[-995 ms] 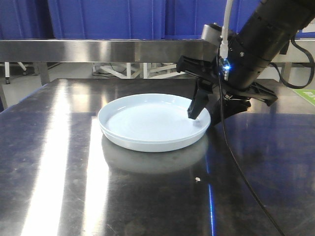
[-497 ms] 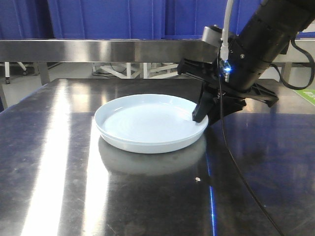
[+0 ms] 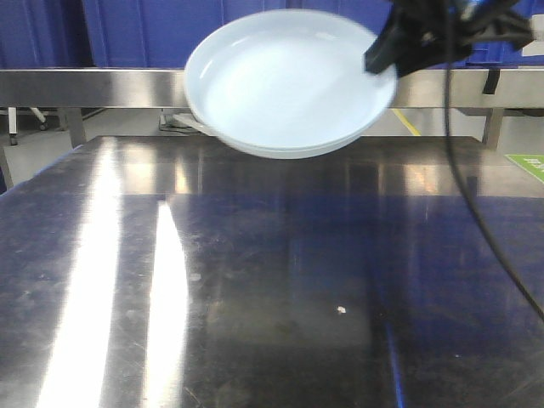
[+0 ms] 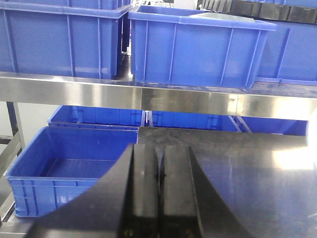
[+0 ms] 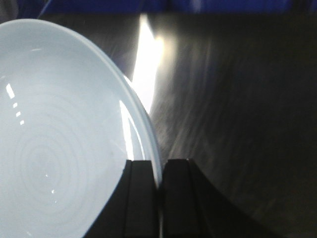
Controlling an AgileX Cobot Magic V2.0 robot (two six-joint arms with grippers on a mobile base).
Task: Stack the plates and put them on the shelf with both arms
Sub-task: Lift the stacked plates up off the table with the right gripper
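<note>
Two nested plates (image 3: 289, 85), pale bluish-white, glossy.

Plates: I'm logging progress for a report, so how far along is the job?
Done: the plates look stacked, two rims showing. In hand: the right hand clamps their rim, holding them above the table. To do: setting them on the shelf; the left hand is shut, empty.

The plates (image 3: 289, 85) are glossy pale bluish-white with faint concentric rings. The right claw (image 5: 159, 171), at their 2 o'clock, is black. The crates (image 4: 198, 49) are blue and the shelf (image 4: 99, 91) brushed silver. The dark surface (image 3: 255, 297) shows white glare streaks toward 8 o'clock.
</note>
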